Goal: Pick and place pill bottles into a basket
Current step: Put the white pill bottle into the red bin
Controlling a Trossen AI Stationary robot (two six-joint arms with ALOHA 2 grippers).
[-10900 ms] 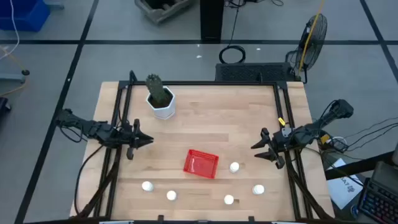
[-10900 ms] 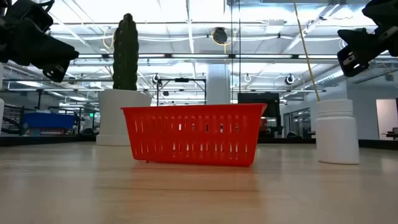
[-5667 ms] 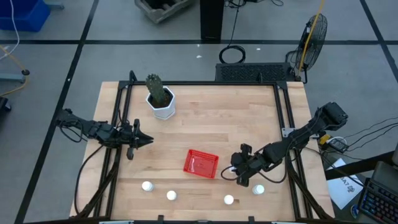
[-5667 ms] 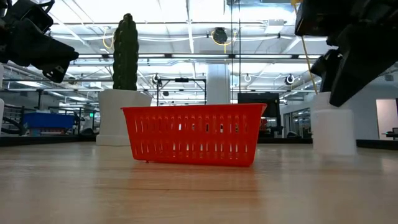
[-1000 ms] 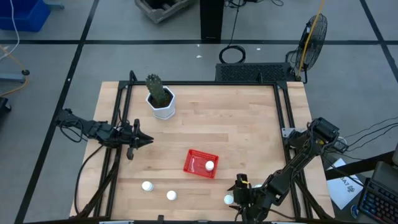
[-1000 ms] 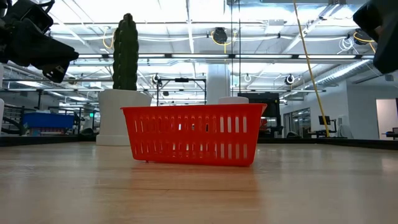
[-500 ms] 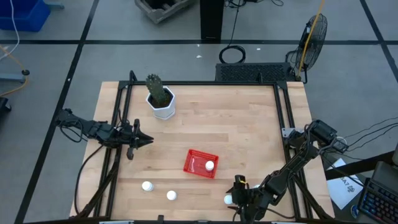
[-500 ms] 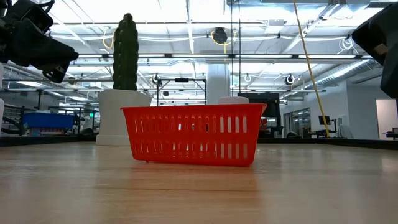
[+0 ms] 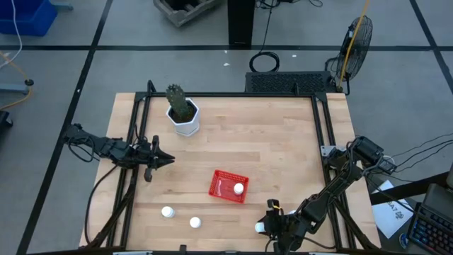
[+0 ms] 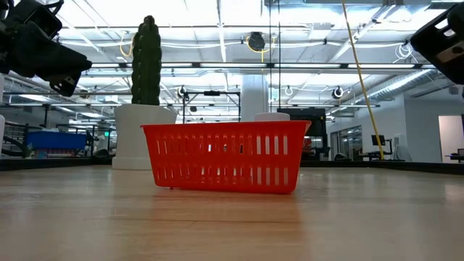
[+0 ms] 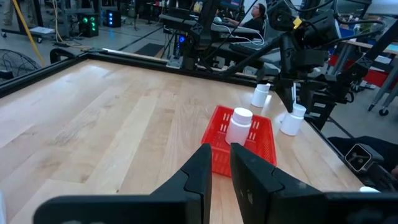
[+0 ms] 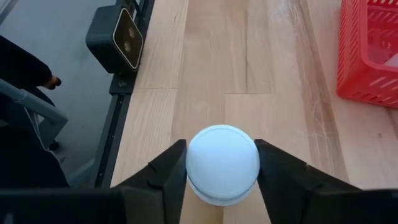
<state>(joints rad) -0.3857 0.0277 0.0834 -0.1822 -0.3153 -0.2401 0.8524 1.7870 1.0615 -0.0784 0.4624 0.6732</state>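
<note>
Pill bottles are spread over the near half of the wooden tabletop [image 9: 269, 142]. One bottle [image 9: 238, 189] is already sat inside the red basket [image 9: 228, 186], upright at the right-hand end, and its cap [image 10: 271, 117] is seen poking just above the rim in the low view. Two more bottles are left standing on the tabletop to the left of the basket, near the front edge: one [image 9: 167, 212] further left, and another [image 9: 195, 222] just beside it to the right.

A fourth bottle [image 12: 222, 163] is being pinched by the right tool [image 9: 270, 227], down at the front edge of the tabletop, to the right of and nearer than the basket. In the right wrist view both fingers [image 12: 165, 173] are seen pressed against the bottle's sides, with the round white cap filling the gap between them. Whether the bottle is lifted or resting on the wood can't be told.

A fifth bottle [image 11: 260, 95] is picked up in the left wrist view, beyond the basket and close to the right arm.

The left tool [image 9: 161, 161] is parked at the left side of the tabletop, well apart from the basket, with its fingers slightly apart and nothing held. A white pot with a cactus [image 9: 183, 113] is stood near the back left, well away from everything else.
</note>
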